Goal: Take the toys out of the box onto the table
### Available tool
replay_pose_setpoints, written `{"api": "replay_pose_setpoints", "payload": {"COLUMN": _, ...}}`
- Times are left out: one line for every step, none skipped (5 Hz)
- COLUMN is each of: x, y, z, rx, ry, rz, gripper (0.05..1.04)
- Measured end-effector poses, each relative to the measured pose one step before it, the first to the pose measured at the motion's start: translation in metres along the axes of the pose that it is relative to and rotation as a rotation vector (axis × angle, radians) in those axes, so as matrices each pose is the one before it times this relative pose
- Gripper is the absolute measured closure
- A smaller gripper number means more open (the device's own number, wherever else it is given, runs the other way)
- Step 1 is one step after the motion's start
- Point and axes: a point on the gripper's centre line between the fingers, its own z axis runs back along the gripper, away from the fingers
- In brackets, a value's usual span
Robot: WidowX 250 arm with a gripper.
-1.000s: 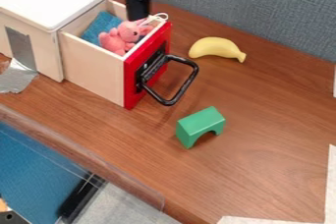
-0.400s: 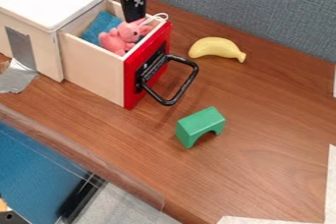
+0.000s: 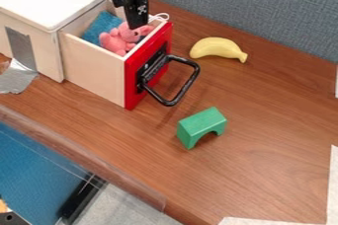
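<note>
Slanting from lower left to upper right, the pink toy (image 3: 116, 43), head uppermost; pincer (image 3: 137, 23), gape and hold unclear.

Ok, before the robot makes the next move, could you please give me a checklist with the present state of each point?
- Drawer pulled open: ok.
- Gripper above the drawer: ok, at the pink toy's head.
- Pink toy held firmly: cannot tell.
- Yellow banana and green block on the table: ok.
- Drawer emptied: not ok, the pink toy and a blue thing lie inside.
</note>
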Motion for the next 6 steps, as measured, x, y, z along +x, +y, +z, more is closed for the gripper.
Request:
{"api": "replay_pose_setpoints", "payload": {"x": -0.00364, "y": 0.00383, "z": -0.01153, "rx": 0.0100, "ry": 0.0223, "rz": -0.0043, "gripper": 0.082}}
{"api": "replay_pose_setpoints", "payload": {"x": -0.00224, "y": 0.00139, "z": -0.00614, "rx": 0.0058, "ry": 0.0150, "rz": -0.0097, "gripper": 0.082}}
{"api": "replay_pose_setpoints", "payload": {"x": -0.00464, "y": -0.00066, "z": -0.00994, "rx": -0.0013, "ry": 0.0179, "rz": -0.0026, "gripper": 0.136}}
{"api": "replay_pose_setpoints", "payload": {"x": -0.00379, "y": -0.00040, "z": -0.00397, "rx": 0.0154, "ry": 0.0043, "rz": 0.0145, "gripper": 0.429}}
{"api": "replay_pose_setpoints", "payload": {"x": -0.00357, "y": -0.00077, "z": -0.00325, "rx": 0.0066, "ry": 0.0053, "rz": 0.0040, "gripper": 0.693}}
{"api": "replay_pose_setpoints", "payload": {"x": -0.00162, "y": -0.00216, "z": 0.00194, "rx": -0.0019, "ry": 0.0001, "rz": 0.0011, "gripper": 0.793}}
